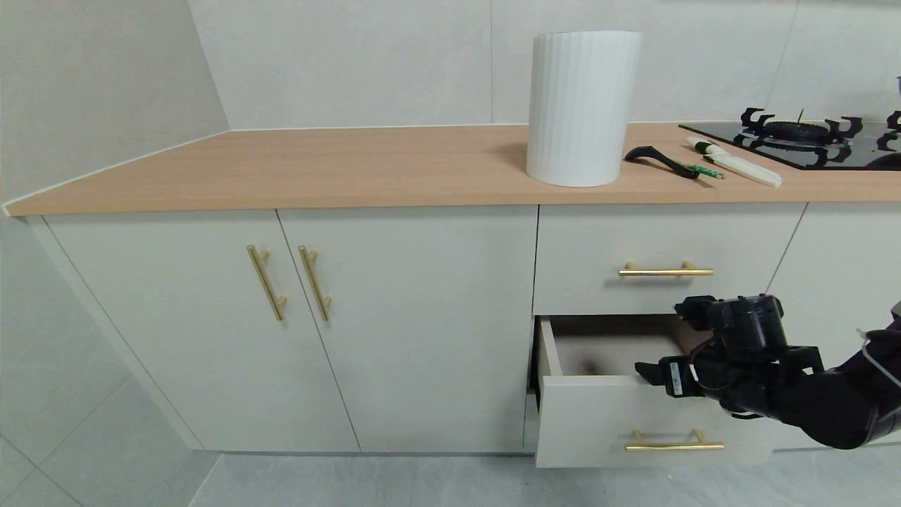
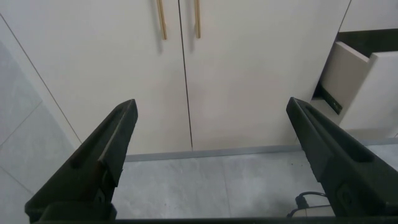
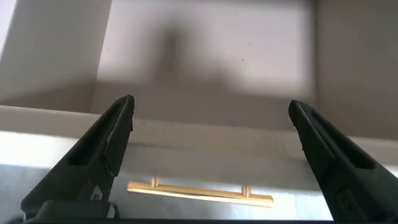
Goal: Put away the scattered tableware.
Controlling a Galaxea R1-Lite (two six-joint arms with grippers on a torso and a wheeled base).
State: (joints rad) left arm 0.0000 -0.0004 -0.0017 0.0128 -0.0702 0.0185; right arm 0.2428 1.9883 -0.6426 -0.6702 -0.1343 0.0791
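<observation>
Tableware (image 1: pixel 704 163) lay well right of the left gripper (image 2: pixel 208 155), which was spread wide and empty by the cabinet doors (image 2: pixel 249 74). Past the white canister (image 1: pixel 581 105), seemingly a ladle and a knife rested lengthwise left-to-right on the countertop (image 1: pixel 352 165), above the open drawer (image 1: pixel 598 415) where the nearer right gripper (image 1: pixel 665 339) hung, wide and empty.

The wooden surface (image 1: pixel 352 169) runs well above the right gripper (image 1: pixel 669 343). Straight above the gripper lie a black-handled utensil (image 1: pixel 662 160) and a white-handled tool (image 1: pixel 735 163), close together. Up to its left stands a tall white ribbed container (image 1: pixel 581 105); up to its right, a black hob (image 1: pixel 830 151)
</observation>
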